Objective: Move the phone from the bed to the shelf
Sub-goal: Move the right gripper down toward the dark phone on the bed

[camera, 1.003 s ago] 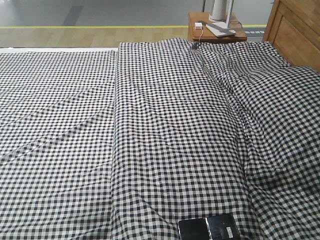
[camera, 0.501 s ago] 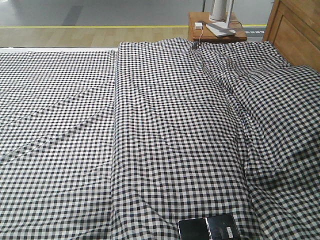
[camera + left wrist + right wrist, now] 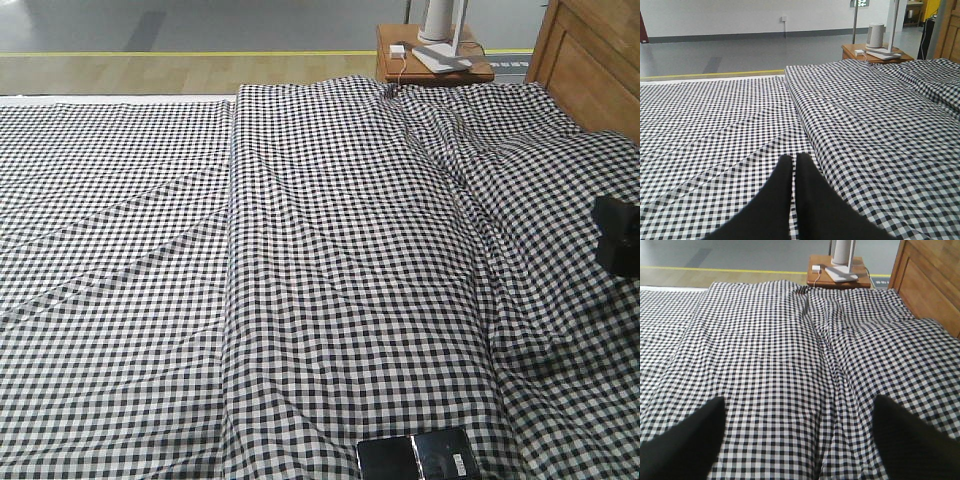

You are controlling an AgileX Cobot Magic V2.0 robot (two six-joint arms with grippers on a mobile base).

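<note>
While right gripper (image 3: pixel 799 400) gapes over bed (image 3: pixel 780 340), left gripper (image 3: pixel 794 158) closed

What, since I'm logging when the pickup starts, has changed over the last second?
A dark part of the right arm has entered the front view at the right edge, over the bed. Nothing grasped or released. The phone lies unmoved at the bed's near edge.

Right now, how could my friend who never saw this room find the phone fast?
Start at the big bed with black-and-white checked covers and a brown wooden headboard. Follow its raised middle strip to the near edge, where the phone lies flat. It is the only flat, glossy black slab lying there, with a small white sticker near one end.
</note>
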